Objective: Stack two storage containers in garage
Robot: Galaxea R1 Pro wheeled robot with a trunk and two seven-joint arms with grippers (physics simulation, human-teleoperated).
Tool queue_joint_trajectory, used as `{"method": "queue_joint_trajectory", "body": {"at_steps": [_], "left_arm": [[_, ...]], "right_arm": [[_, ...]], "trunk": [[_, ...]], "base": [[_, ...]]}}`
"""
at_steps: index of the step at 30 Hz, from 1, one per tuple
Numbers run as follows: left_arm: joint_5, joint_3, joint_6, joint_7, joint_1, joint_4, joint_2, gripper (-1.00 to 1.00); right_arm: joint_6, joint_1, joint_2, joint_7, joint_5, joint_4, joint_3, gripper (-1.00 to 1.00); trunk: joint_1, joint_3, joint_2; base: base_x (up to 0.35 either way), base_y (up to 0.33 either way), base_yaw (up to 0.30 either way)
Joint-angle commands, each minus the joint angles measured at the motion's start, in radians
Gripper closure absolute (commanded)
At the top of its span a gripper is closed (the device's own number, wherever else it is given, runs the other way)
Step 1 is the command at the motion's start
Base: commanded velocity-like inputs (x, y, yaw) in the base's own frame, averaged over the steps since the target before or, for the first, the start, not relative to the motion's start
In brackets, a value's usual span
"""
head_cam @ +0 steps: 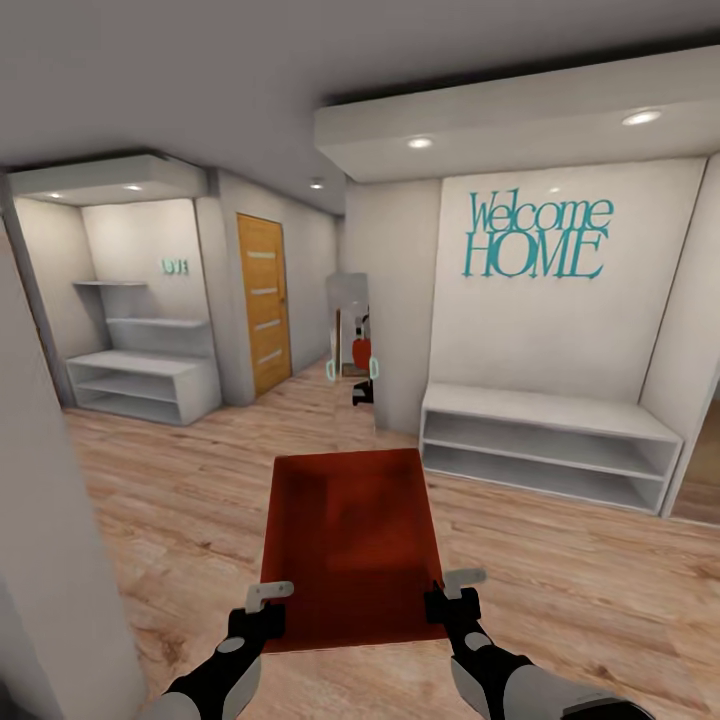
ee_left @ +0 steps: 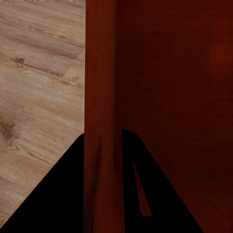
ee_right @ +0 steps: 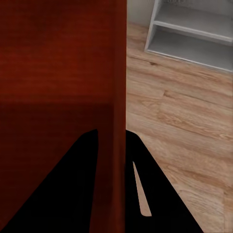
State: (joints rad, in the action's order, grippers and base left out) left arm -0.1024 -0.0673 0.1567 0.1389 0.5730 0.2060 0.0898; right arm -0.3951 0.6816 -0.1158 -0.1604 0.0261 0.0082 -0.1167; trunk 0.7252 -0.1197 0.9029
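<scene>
The orange-red storage container [head_cam: 352,545] is held up above the light wood floor [head_cam: 560,590], in front of the robot. The left gripper [head_cam: 268,606] is clamped on its left wall, one finger on each side, and the right gripper [head_cam: 452,594] holds the right wall the same way. Beyond the container, to its right, stands a white shelf bench [head_cam: 545,445] under the "Welcome HOME" lettering [head_cam: 538,236]; beyond it to the left is an orange-wood door [head_cam: 263,302].

From my left wrist camera I see the left gripper [ee_left: 103,194], its two dark fingers [ee_left: 53,204] straddling the upright wall of the orange-red storage container [ee_left: 165,97], one finger each side. Light wood plank floor [ee_left: 39,87] lies beyond.
</scene>
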Motion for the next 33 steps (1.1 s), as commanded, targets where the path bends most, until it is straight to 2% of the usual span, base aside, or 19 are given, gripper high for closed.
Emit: {"method": "queue_joint_trajectory", "body": {"at_steps": [1, 33], "left_arm": [[-0.002, -0.032, 0.053, 0.007, 0.001, 0.003, -0.019, 1.00], [-0.002, -0.032, 0.053, 0.007, 0.001, 0.003, -0.019, 1.00]], "right_arm": [[0.004, 0.001, -0.001, -0.004, 0.024, 0.003, 0.048, 1.00], [0.004, 0.001, -0.001, -0.004, 0.024, 0.003, 0.048, 1.00]], "trunk": [[0.001, -0.002, 0.001], [0.001, -0.002, 0.001]], "base": [[0.322, 0.000, 0.000], [0.322, 0.000, 0.000]]}}
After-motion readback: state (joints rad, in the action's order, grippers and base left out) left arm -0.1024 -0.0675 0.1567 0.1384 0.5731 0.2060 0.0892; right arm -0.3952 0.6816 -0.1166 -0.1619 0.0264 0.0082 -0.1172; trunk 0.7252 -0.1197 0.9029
